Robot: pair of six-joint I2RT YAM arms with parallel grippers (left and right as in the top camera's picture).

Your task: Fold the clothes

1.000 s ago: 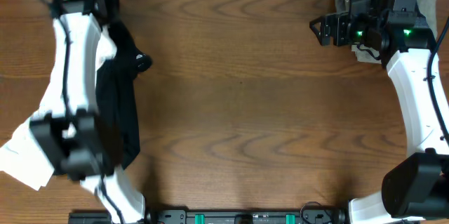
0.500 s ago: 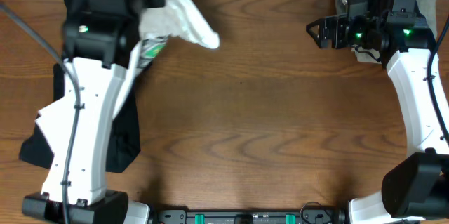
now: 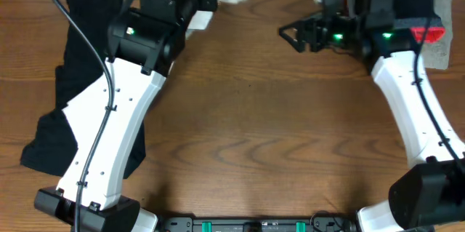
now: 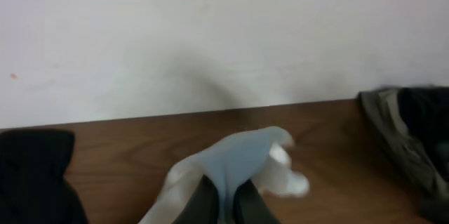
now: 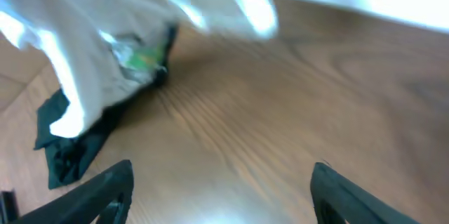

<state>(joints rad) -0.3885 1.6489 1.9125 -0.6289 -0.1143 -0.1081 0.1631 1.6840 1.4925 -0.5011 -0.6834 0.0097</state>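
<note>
— Where is the white shirt (image 4: 242, 157)?
— At the far edge of the table (image 3: 254, 116), a little left of the middle. The left gripper (image 4: 224, 199) has its jaws closed on a bunch of it, and the loose cloth looks blurred.
— And the black garment (image 3: 80, 50)?
— Spread along the table's left side, partly under the left arm.
— The right gripper (image 3: 292, 34)?
— Jaws wide apart with nothing between them, over the far right of the table and pointing toward the shirt. A grey cloth (image 3: 442, 39) lies in the far right corner.
</note>
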